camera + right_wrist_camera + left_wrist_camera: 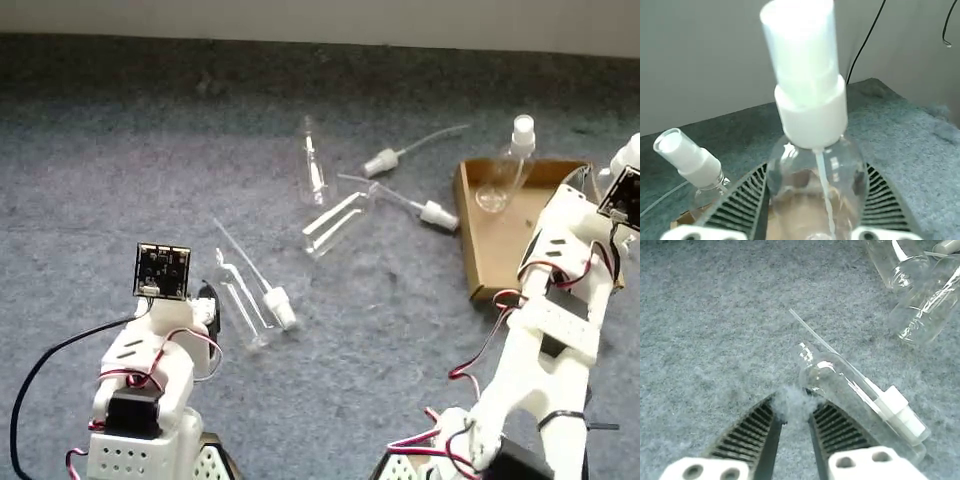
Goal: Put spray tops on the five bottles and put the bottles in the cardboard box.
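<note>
Right end effector clamped on upright capped bottle, cardboard box just to its left; left end effector barely open, empty.

Box: near half free; capped bottle stands at far end.
Middle: loose bottles and tops scattered.
Left carpet: open.
</note>
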Controlling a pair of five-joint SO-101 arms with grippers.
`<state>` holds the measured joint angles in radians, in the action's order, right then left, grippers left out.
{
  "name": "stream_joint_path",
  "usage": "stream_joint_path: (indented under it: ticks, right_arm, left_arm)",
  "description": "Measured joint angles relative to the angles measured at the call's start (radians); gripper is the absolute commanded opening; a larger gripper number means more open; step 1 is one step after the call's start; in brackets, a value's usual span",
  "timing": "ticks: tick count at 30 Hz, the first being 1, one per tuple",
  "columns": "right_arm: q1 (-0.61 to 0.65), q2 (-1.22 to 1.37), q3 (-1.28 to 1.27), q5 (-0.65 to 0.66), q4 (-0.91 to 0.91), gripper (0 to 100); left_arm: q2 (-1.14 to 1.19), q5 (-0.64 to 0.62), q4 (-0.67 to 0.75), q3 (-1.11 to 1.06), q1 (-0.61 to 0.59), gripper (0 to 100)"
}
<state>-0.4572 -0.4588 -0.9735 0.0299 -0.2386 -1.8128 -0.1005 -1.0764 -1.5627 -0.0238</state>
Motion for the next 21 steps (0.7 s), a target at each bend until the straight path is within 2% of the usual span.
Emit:
stream_joint_path:
  ticks: [5,21]
  right_arm:
    - [0.009,0.127,0.069,0.0,-0.066,17.0]
    - [0.017,0.554,0.419,-0.002,-0.074,17.0]
  left_arm:
    - [0.0,0.0,0.002,0.0,0.0,1]
    - [0.0,0.0,0.002,0.0,0.0,1]
